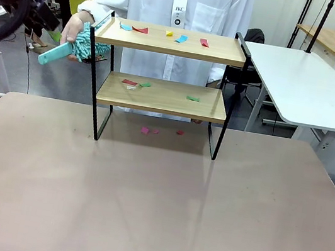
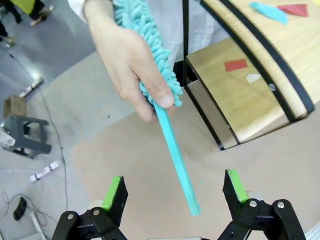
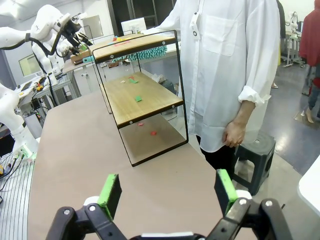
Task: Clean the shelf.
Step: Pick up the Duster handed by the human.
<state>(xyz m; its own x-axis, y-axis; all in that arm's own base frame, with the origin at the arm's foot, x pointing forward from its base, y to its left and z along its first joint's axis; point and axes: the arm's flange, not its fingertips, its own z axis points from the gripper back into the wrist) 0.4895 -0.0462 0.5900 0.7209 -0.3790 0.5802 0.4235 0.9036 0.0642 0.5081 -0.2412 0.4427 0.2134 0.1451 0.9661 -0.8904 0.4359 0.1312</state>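
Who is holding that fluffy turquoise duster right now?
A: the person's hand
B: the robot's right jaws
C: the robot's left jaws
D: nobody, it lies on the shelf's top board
A: the person's hand grips the duster at its fluffy head, while the left jaws stand open and the handle touches neither of them.

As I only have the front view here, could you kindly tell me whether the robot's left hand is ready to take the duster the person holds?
Observer: The left hand is open; the duster handle's tip shows between its fingers, touching neither.
Operator: Where does the person grip it?
Observer: The person's hand pinches the fluffy head just above the handle.
Operator: And the right hand?
Observer: Open too, facing the shelf end-on.
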